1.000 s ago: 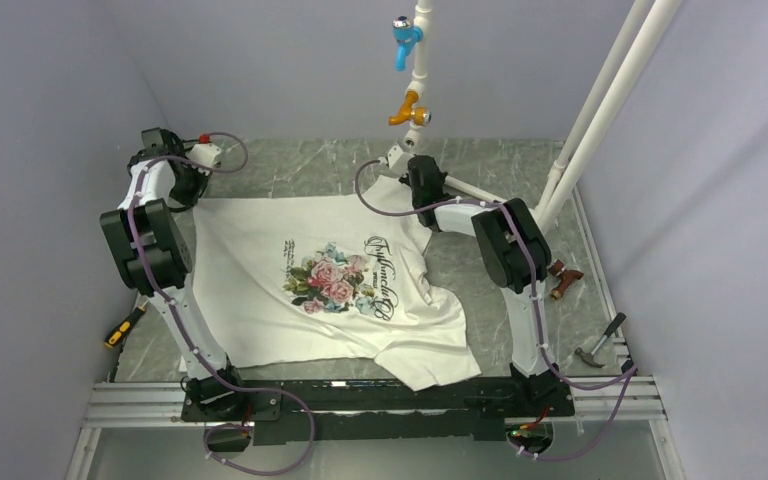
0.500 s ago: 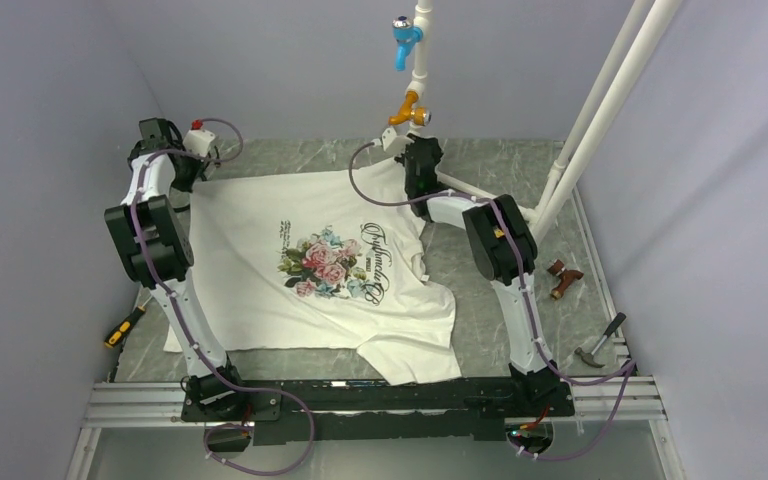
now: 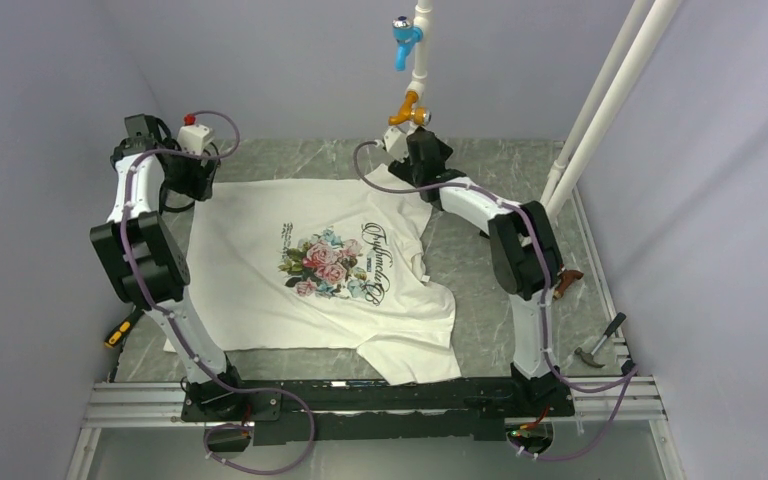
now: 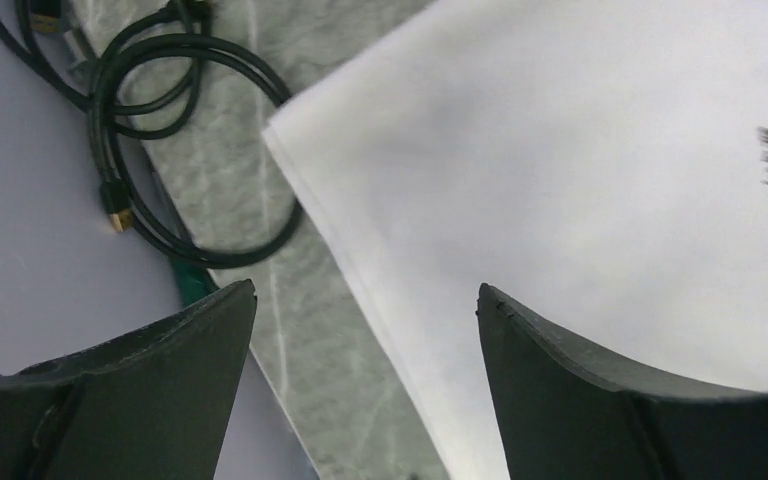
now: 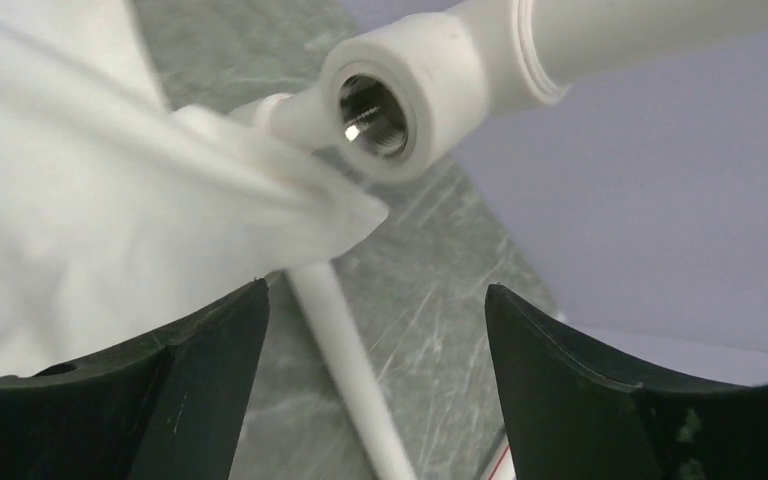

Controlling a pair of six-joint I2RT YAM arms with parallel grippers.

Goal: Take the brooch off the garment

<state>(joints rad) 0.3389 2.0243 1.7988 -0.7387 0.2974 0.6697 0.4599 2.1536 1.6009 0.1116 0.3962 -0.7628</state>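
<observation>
The garment (image 3: 310, 270), a white T-shirt with a rose print, lies spread flat on the marble table. The brooch does not show in any view. My left gripper (image 3: 192, 172) hovers at the shirt's far left corner. In the left wrist view that gripper (image 4: 366, 288) is open, with bare table and the shirt's edge (image 4: 560, 150) between its fingers. My right gripper (image 3: 412, 160) is over the far right corner. Seen from its wrist, the right gripper (image 5: 375, 288) is open and empty, with a fold of the shirt (image 5: 80, 200) to its left.
A threaded white pipe fitting (image 5: 400, 100) and a thin white pipe (image 5: 345, 360) lie right ahead of the right gripper. A coiled black cable (image 4: 150, 150) lies by the left one. A hammer (image 3: 600, 340) and a yellow-black tool (image 3: 120, 330) sit at the table's sides.
Both grippers pulled the shirt toward the far side, then opened and let go of its far corners. The shirt now lies flatter and both arms have lifted back a little.
</observation>
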